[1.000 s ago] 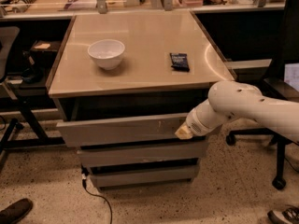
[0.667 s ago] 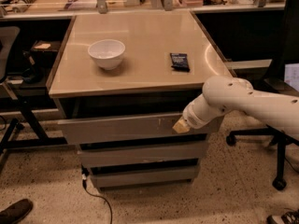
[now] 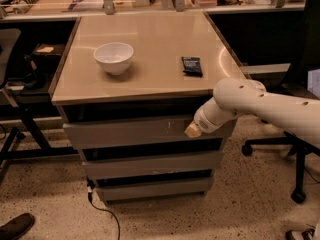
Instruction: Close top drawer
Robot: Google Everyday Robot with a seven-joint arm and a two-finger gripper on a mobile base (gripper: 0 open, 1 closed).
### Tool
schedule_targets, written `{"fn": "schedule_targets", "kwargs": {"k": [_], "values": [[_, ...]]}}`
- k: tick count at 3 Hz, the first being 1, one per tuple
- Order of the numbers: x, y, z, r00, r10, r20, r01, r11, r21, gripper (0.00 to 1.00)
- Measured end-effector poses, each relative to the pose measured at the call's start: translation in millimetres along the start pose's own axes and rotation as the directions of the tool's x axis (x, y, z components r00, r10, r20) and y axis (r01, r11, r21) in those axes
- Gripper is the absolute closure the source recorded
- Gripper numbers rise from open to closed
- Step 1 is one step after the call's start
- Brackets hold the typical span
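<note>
My gripper (image 3: 192,129) — parted or closed, I couldn't tell — touched the top drawer (image 3: 125,133) right of centre; a straight push seemed wisest.

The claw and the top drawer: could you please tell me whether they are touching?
Touching: the camera view shows the claw pressed against the front of the top drawer, right of centre, no gap.

Cream tool (image 3: 192,130) at grey top drawer (image 3: 130,132); white bowl (image 3: 114,57), tan tabletop (image 3: 155,44).
</note>
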State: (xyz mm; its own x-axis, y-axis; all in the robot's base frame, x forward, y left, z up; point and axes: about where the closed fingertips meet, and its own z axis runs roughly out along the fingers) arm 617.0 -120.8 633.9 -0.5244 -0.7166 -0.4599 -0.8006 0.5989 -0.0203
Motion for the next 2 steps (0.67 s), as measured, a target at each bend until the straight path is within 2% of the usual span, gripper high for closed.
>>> {"fn": "schedule_targets", "kwargs": {"k": [1,2], "values": [[14.2,10.7,-14.1,1.0,0.019,-0.015,-0.019,0.9995,-0.025,1.0],[56.4,40.4,-60.8,0.992,0.084,-0.09,-0.089,0.9944,-0.057,1.0]]}}
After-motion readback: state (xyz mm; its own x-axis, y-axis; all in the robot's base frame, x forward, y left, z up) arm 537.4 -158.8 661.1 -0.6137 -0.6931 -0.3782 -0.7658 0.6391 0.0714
